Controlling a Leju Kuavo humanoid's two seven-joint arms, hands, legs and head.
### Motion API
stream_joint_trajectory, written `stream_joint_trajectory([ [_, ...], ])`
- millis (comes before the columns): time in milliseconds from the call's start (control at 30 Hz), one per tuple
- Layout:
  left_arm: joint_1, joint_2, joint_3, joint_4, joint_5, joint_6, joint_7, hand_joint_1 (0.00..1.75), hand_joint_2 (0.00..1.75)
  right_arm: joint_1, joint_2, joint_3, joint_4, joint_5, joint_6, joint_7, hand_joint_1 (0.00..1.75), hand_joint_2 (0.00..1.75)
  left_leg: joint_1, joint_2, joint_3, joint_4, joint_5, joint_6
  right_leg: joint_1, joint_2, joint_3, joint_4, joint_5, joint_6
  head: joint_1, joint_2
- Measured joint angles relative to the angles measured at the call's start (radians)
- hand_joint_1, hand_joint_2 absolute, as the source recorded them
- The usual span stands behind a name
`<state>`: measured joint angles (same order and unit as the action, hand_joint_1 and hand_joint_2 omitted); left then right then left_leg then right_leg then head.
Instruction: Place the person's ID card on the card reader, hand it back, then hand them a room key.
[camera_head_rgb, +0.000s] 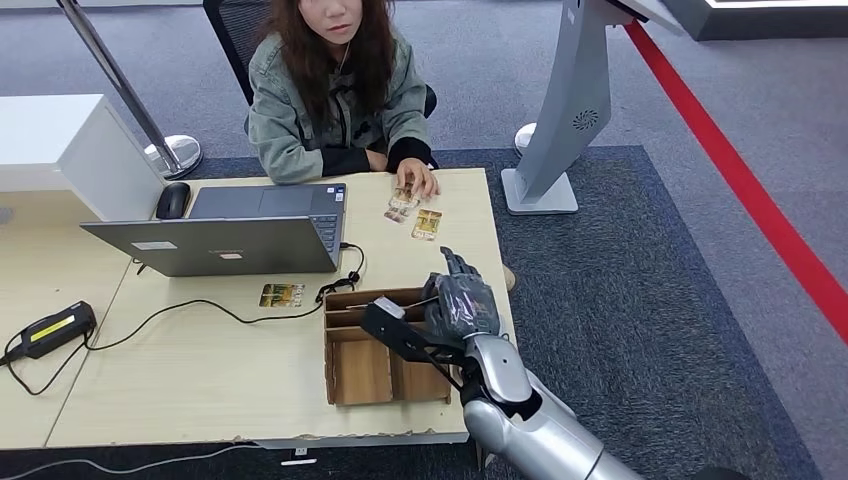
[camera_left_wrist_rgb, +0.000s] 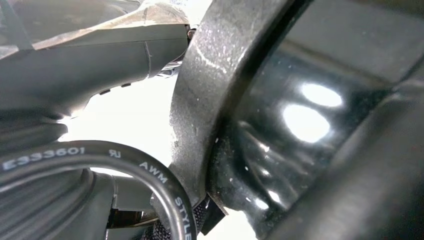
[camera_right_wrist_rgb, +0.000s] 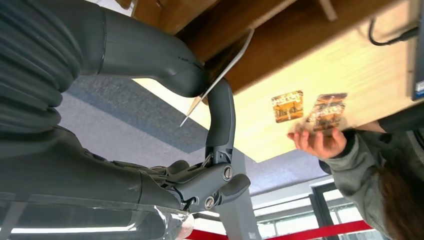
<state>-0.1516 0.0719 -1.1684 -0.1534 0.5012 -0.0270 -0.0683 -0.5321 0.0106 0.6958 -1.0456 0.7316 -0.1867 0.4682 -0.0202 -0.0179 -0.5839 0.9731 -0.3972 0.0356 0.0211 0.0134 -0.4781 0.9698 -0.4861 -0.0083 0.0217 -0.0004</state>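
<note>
My right hand (camera_head_rgb: 462, 300) hovers over the right side of a brown compartment box (camera_head_rgb: 348, 372) near the table's front edge. In the right wrist view its thumb and a finger (camera_right_wrist_rgb: 221, 112) pinch a thin white key card (camera_right_wrist_rgb: 227, 62) just beside the box wall. Across the table, the person's hand (camera_head_rgb: 418, 180) rests on a patterned card (camera_head_rgb: 402, 205), with a second patterned card (camera_head_rgb: 427, 223) lying beside it. A third one (camera_head_rgb: 282, 295) lies in front of the laptop. My left hand's grey cover (camera_left_wrist_rgb: 75, 65) is seen very close, with its fingers hidden.
An open grey laptop (camera_head_rgb: 240, 238) with a mouse (camera_head_rgb: 172, 200) sits at mid table, its cable (camera_head_rgb: 200, 310) running across the top. A black and yellow device (camera_head_rgb: 50, 330) lies at the left. A grey kiosk stand (camera_head_rgb: 560, 110) rises on the carpet at the right.
</note>
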Motion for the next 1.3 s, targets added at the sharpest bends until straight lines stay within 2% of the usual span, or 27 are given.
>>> stream_joint_trajectory([
  [367,0.015,0.011,0.003,0.000,0.024,-0.001,-0.001,0.00,1.75,-0.029,-0.075,-0.058,-0.330,-0.099,0.066,0.072,1.37,1.75,0.000,0.000,0.000,0.000,0.000,0.000,0.000,0.000,0.000,0.000,0.000,0.000,0.000,0.000],
  [533,0.016,0.013,0.004,0.000,0.026,-0.002,-0.003,0.00,1.75,-0.036,-0.110,-0.084,-0.472,-0.131,0.066,0.084,1.38,1.75,0.000,0.000,0.000,0.000,0.000,0.000,0.000,0.000,0.000,0.000,0.000,0.000,0.000,0.000],
  [700,0.015,0.013,0.006,0.000,0.019,-0.002,-0.003,0.00,1.75,-0.041,-0.124,-0.098,-0.543,-0.167,0.040,0.071,1.37,1.75,0.000,0.000,0.000,0.000,0.000,0.000,0.000,0.000,0.000,0.000,0.000,0.000,0.000,0.000],
  [800,0.014,0.013,0.006,0.000,0.010,0.000,-0.003,0.00,1.75,-0.061,-0.126,-0.102,-0.549,-0.206,0.003,0.054,1.35,1.75,0.000,0.000,0.000,0.000,0.000,0.000,0.000,0.000,0.000,0.000,0.000,0.000,0.000,0.000],
  [900,0.009,0.012,0.006,0.000,-0.006,0.001,-0.003,0.00,1.75,-0.111,-0.123,-0.105,-0.520,-0.235,-0.060,0.034,1.45,1.75,0.000,0.000,0.000,0.000,0.000,0.000,0.000,0.000,0.000,0.000,0.000,0.000,0.000,0.000],
  [1133,-0.008,0.000,0.004,0.000,-0.035,-0.008,-0.002,0.00,1.75,-0.209,-0.096,-0.105,-0.384,-0.256,-0.175,0.000,1.62,1.75,0.000,0.000,0.000,0.000,0.000,0.000,0.000,0.000,0.001,0.000,0.000,0.000,0.000,0.000],
  [1300,-0.012,-0.008,0.001,0.000,-0.047,-0.010,0.000,0.00,1.75,-0.249,-0.073,-0.104,-0.278,-0.268,-0.224,-0.015,1.69,1.75,0.000,0.000,0.000,0.000,0.000,0.000,0.000,0.000,0.000,0.000,0.000,0.000,0.000,0.000],
])
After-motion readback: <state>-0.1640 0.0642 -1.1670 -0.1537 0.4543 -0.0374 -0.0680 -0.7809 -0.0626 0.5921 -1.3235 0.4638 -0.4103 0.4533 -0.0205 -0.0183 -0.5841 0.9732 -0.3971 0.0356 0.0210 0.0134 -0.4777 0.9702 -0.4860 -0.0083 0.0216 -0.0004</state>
